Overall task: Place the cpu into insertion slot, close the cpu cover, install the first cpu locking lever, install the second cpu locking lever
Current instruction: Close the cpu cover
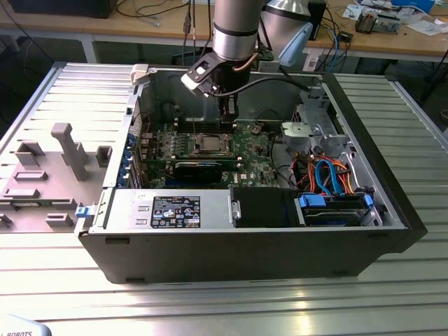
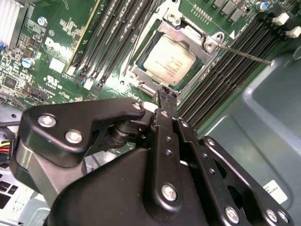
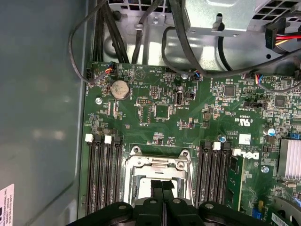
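Arm upright above the open computer case; tool clenched, fingertips together, poised just beside the cpu cover, which lies flat around the cpu seated in the insertion slot.

We see arm hanging near-vertical in exterior view, grey wrist segment upright, tool end pointing straight down. Black gripper sits below wrist, slim, narrowing to tip. We note boxy camera mount jutting from wrist toward exterior view's left. In both wrist views we find fingers pressed together side by side, only thin seam between them, nothing pinched. In second wrist view, black linkage arms fold in close on either side of fingers.
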`<control>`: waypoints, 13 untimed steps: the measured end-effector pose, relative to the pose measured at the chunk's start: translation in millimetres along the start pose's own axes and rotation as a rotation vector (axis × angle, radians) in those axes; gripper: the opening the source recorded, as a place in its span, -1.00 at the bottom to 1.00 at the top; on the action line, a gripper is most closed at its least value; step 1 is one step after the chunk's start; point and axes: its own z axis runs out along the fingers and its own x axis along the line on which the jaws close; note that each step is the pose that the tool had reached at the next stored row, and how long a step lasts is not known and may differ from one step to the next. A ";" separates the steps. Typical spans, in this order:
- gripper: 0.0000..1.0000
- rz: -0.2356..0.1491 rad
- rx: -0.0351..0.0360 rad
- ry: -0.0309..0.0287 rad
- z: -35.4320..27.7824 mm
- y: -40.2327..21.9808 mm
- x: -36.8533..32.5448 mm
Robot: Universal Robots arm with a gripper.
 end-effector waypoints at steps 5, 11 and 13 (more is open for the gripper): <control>-0.79 0.000 0.0003 0.0003 0.1 0.0 0.0; -0.79 0.000 0.0002 0.0006 0.7 -6.7 0.5; -0.79 0.000 0.0002 0.0009 0.9 -9.2 0.7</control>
